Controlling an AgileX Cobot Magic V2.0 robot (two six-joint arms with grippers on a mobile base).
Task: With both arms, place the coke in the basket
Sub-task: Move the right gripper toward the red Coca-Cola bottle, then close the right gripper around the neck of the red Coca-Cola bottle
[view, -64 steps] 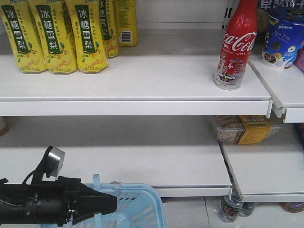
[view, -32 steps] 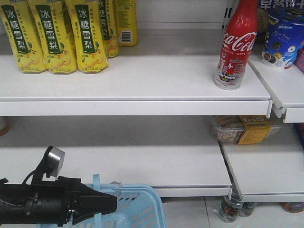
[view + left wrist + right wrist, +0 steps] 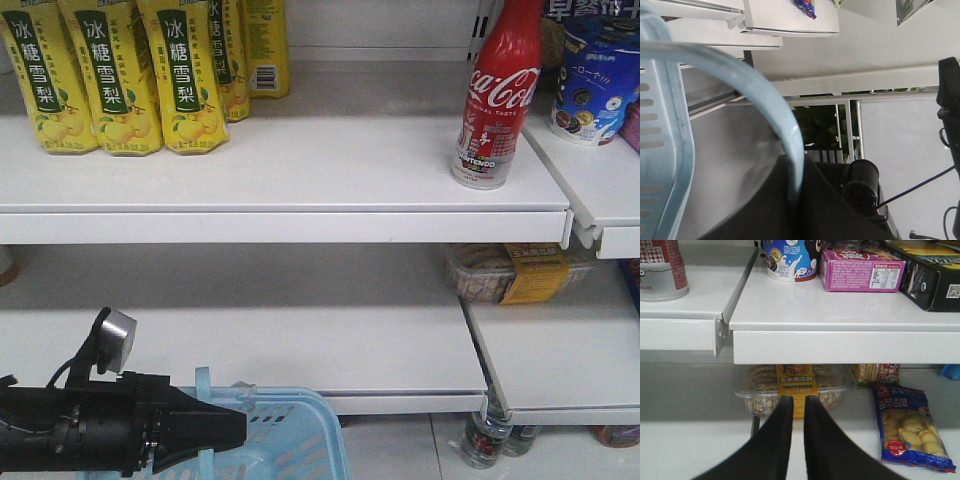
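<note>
Left gripper point(image 3: 225, 428) clamped on half-cropped basket point(image 3: 300, 440) handle; right gripper point(image 3: 794, 405) nearly pressed together, coke point(image 3: 497, 95) cap cropped.

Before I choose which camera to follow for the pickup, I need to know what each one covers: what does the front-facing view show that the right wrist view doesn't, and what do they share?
Only the front-facing view shows most of the coke upright on the upper shelf, the yellow drink cartons, the blue basket and the left arm.

Only the right wrist view shows the right gripper with its fingers nearly together and empty, a pink box and a blue biscuit bag.

Both show the coke's base, the clear snack tub below it and the blue cup.
</note>
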